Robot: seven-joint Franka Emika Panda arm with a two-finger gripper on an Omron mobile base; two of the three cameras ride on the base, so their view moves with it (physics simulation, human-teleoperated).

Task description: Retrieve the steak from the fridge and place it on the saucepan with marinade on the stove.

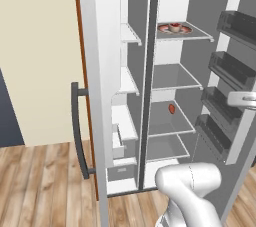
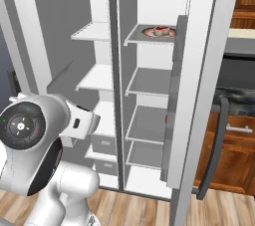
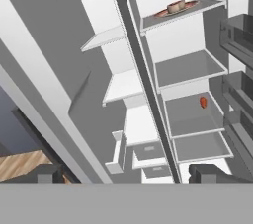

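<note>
fridge: tall silver-grey fridge (image 3: 133, 65), both doors swung open, white shelves inside
steak: small flat oval bit of red raw meat (image 3: 203, 102), on the third shelf down on the right side, toward its back right corner
top right shelf: wide flat reddish item with a lump in the middle (image 3: 175, 9)
gripper: two dark fingertips (image 3: 129, 173) set wide apart, nothing between them

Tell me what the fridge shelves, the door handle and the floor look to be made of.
Fridge shelves: thin flat panels, matte pale grey to white; likely plastic or coated, hard to settle in a render. Door handle: dark bar with a dull sheen, probably painted metal or plastic. Floor: brown planks with grain streaks and seams, so wood or wood-look laminate.
</note>
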